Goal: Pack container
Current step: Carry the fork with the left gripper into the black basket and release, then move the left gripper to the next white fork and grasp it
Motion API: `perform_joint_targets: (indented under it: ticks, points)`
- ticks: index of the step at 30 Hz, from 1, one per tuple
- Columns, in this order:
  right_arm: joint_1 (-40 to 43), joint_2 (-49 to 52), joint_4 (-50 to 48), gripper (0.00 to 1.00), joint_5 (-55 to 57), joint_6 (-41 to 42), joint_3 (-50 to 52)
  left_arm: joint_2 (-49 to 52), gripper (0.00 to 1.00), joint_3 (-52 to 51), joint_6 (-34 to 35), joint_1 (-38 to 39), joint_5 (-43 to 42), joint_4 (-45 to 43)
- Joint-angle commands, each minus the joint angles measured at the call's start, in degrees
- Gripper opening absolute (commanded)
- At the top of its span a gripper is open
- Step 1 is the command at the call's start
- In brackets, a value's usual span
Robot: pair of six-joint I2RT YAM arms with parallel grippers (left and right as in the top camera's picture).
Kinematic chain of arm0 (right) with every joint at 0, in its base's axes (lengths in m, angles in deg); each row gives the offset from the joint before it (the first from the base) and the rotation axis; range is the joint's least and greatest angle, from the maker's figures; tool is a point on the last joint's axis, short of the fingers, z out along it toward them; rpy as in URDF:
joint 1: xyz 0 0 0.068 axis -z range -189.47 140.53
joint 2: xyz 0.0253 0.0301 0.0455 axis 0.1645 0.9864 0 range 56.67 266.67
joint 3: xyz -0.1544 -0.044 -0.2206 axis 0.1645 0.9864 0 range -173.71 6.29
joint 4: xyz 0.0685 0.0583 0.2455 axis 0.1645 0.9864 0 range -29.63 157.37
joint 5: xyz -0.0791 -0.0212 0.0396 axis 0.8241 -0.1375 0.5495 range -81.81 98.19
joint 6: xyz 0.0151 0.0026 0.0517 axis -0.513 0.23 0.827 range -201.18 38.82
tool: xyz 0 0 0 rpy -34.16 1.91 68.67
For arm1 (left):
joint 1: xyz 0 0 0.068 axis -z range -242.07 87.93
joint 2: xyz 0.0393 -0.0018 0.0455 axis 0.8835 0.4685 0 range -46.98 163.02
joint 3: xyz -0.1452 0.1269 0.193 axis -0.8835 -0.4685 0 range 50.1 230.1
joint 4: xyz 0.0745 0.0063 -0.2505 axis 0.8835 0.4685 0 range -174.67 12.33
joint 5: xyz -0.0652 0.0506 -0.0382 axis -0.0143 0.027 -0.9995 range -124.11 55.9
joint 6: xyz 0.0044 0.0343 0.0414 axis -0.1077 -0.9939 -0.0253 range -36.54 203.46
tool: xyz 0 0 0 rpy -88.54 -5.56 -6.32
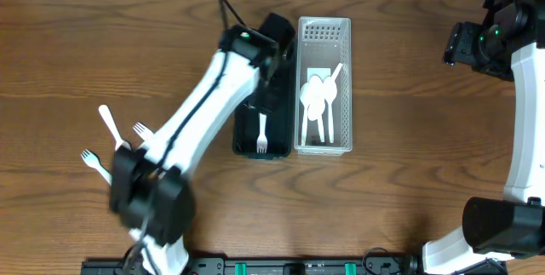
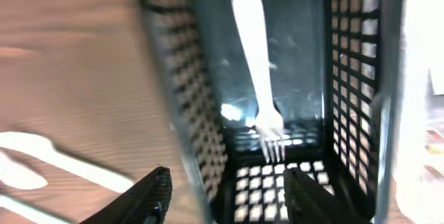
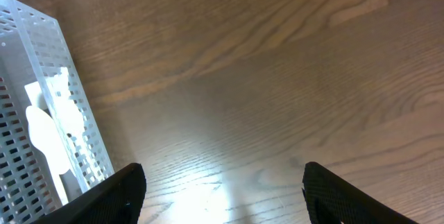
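Closest to the overhead lens is the dark elbow of the left arm (image 1: 146, 197), low on the left of the wooden table (image 1: 409, 139). Beside it lie 3 loose white utensils (image 1: 109, 126), at least 2 with tines, partly hidden by the arm. The arm reaches up and right to the black basket (image 1: 240, 139), where the left gripper (image 2: 229, 196) hangs with its jaws part open and nothing between them; in the wrist view, the basket's mesh wall (image 2: 187, 99) runs between the 2 fingers (image 2: 149, 195). 1 white fork (image 1: 262, 134) lies flat on the basket floor, tines toward the near end. Touching the black basket on its right is the white basket (image 1: 347, 88), holding several white spoons (image 1: 319, 96). Well apart at the far right, the right gripper (image 3: 229, 196) hovers over bare wood, its jaws parted and empty.
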Motion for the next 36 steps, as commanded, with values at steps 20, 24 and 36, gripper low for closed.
perform_joint_targets:
  ticks: [20, 24, 36]
  points:
    - [0.52, 0.02, -0.15, 0.82, 0.74, -2.49, -0.11, -18.49, 0.77, -12.33, 23.87, -43.65, -6.14, -0.68]
    - [0.52, 0.02, -0.15, 0.82, 0.74, -2.49, -0.11, -13.99, 0.77, -20.17, 23.78, -46.58, -10.69, -7.15]
    - [0.52, 0.02, -0.15, 0.83, 0.76, -3.37, -0.11, 0.76, 0.77, -24.61, 24.35, -44.30, -10.71, -16.28]
